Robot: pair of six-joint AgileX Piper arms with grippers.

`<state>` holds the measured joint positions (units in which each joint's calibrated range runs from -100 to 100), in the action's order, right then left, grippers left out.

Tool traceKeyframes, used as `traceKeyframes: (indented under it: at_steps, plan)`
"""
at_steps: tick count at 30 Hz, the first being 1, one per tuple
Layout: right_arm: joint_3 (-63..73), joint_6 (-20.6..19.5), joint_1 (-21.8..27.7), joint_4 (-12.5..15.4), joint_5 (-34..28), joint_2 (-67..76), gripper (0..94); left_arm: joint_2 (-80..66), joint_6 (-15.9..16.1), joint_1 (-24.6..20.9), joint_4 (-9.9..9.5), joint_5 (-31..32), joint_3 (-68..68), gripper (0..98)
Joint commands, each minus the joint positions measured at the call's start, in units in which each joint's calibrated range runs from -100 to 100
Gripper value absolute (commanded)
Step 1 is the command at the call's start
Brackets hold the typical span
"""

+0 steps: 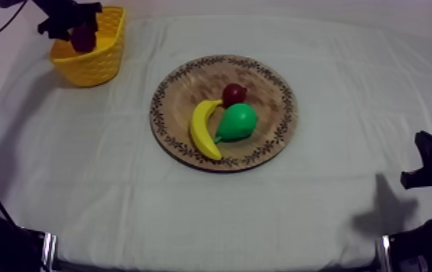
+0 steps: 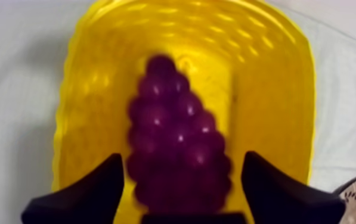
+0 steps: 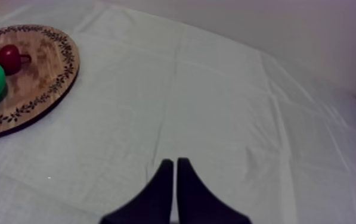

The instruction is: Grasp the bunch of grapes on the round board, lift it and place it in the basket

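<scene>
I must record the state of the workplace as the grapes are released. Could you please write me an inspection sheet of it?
surface: grey-white cloth, lightly creased.
job's things: grapes between the fingers of the left gripper, over the yellow basket at the table's far left; wooden board in the middle.
clutter: banana, pear and small red fruit on the board.
grippers: left gripper opening around the grapes; right gripper shut on nothing, above bare cloth.
cables: dark cable seen at the left.
surroundings: pale wall behind the table.
</scene>
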<state>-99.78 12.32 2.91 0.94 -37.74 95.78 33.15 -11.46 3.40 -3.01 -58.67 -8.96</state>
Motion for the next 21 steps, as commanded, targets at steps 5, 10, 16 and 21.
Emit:
traceKeyframes:
  at_steps: [5,10,16,21]
  plan:
    - [0.01,0.01,0.0,0.01,0.0,-0.02,0.3,-1.22,-1.25,0.09,-0.3,2.76,2.12,83.3]
    - [0.01,0.01,0.0,0.01,0.0,-0.02,0.3,-1.95,-0.99,0.1,-0.28,3.61,3.03,83.6]
    - [0.01,0.01,0.0,0.01,0.0,-0.02,0.3,-4.28,-0.12,0.17,-0.09,4.37,4.8,82.2]
    - [0.01,0.01,0.0,0.01,0.0,-0.02,0.3,-9.62,0.08,0.44,-0.05,4.62,9.16,76.1]
